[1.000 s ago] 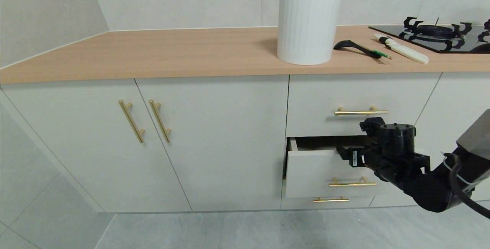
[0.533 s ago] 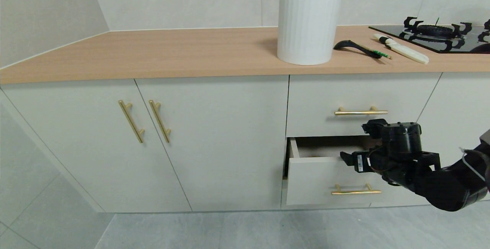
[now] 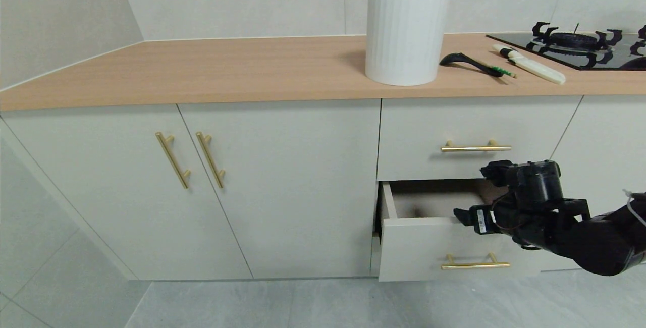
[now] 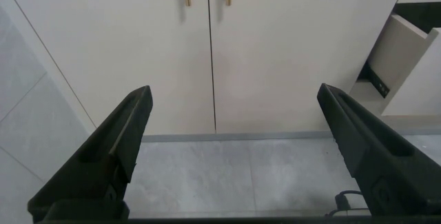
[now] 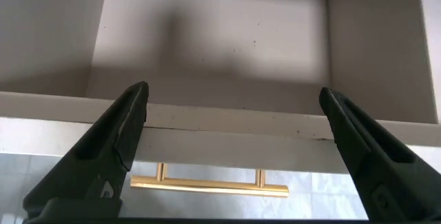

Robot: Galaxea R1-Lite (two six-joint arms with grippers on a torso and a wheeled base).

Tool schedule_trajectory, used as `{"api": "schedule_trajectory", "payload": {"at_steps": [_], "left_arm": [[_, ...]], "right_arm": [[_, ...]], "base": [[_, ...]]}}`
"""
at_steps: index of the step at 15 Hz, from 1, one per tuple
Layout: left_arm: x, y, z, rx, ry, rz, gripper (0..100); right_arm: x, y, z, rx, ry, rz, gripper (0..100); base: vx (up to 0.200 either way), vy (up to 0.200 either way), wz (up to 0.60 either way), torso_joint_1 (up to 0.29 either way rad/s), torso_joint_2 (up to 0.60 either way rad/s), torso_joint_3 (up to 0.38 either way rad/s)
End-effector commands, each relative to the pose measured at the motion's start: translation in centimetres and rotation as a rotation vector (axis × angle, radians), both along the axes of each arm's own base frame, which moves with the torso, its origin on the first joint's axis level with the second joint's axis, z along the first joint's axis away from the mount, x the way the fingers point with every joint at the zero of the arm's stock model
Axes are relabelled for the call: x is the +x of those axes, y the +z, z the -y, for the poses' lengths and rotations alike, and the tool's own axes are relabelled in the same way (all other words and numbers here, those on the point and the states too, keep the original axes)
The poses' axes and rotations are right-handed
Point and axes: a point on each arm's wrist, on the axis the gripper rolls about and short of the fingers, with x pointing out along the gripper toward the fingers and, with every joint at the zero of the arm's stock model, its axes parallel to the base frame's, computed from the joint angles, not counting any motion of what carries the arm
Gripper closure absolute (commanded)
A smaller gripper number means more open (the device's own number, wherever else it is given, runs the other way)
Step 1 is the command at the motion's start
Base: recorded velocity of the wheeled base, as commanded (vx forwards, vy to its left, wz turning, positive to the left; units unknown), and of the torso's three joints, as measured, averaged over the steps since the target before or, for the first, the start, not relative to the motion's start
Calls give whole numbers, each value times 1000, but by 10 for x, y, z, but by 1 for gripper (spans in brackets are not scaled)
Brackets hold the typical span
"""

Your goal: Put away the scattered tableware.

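Jaws spread wide and empty, the right pincer (image 3: 478, 194) pulls the drawer further open, the ladle (image 3: 467, 62) and knife (image 3: 532, 65) lying on the desk (image 3: 227, 70) above; the left pincer (image 4: 234, 93) also gapes open.

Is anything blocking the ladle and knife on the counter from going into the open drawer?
Nothing visible does. The ladle and knife lie free on the counter right of the white cylinder; the open right tool pulls the drawer front outward.
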Motion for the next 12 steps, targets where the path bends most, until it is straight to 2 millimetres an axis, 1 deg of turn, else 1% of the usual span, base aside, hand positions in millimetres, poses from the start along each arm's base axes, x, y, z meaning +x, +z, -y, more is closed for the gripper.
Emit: {"api": "schedule_trajectory", "payload": {"at_steps": [1, 2, 3, 5, 12], "left_arm": [[0, 0, 0, 0, 0, -1, 0], [0, 0, 0, 0, 0, -1, 0], [0, 0, 0, 0, 0, -1, 0], [0, 0, 0, 0, 0, -1, 0], [0, 0, 0, 0, 0, -1, 0]], "right_arm": [[-3, 7, 0, 3, 3, 7, 0], [-3, 7, 0, 3, 3, 7, 0], [-11, 12, -3, 0, 30, -29, 0], [-19, 17, -4, -10, 49, -89, 0], [-39, 25, -5, -41, 97, -271, 0]], "base": [[0, 0, 0, 0, 0, 0], [0, 0, 0, 0, 0, 0], [0, 0, 0, 0, 0, 0], [0, 0, 0, 0, 0, 0], [0, 0, 0, 0, 0, 0]]}}
